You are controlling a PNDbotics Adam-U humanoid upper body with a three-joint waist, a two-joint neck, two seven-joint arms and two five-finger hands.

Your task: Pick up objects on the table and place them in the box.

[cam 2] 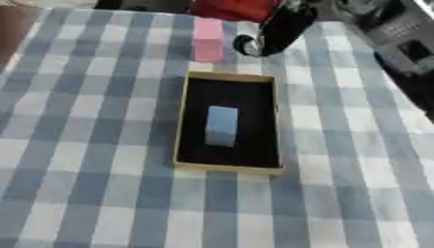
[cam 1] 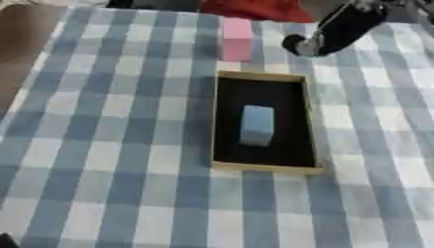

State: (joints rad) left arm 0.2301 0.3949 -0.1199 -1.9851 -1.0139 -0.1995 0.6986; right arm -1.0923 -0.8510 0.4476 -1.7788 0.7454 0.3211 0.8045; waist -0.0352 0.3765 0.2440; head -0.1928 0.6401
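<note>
Table under a blue-and-white checked cloth fills the frame, running slightly askew.

Box: shallow, tan-rimmed, black inside, long axis running top to bottom, sitting right of centre in the left eye view. 1 light blue block lies inside it, roughly mid-floor, long side parallel to the box's long walls, clear of all 4 walls.

Pink block: on the cloth in the upper middle of the frame, just beyond the box's far rim and apart from it. It stands free; nothing touches it.

Right hand: comes in from the upper right corner on a black arm, ending to the right of the pink block and near it, above the box's far right corner. A rounded black tip with a pale patch is all that shows at its end. Finger state: cannot tell, the shape is too blurred to separate fingers from palm. No object visible in it.

Left hand: only a dark bit shows, at the bottom left corner of the left eye view.

Upper edge: a red shape behind the table, just above the pink block. Right eye view also shows dark equipment at the upper right edge.
</note>
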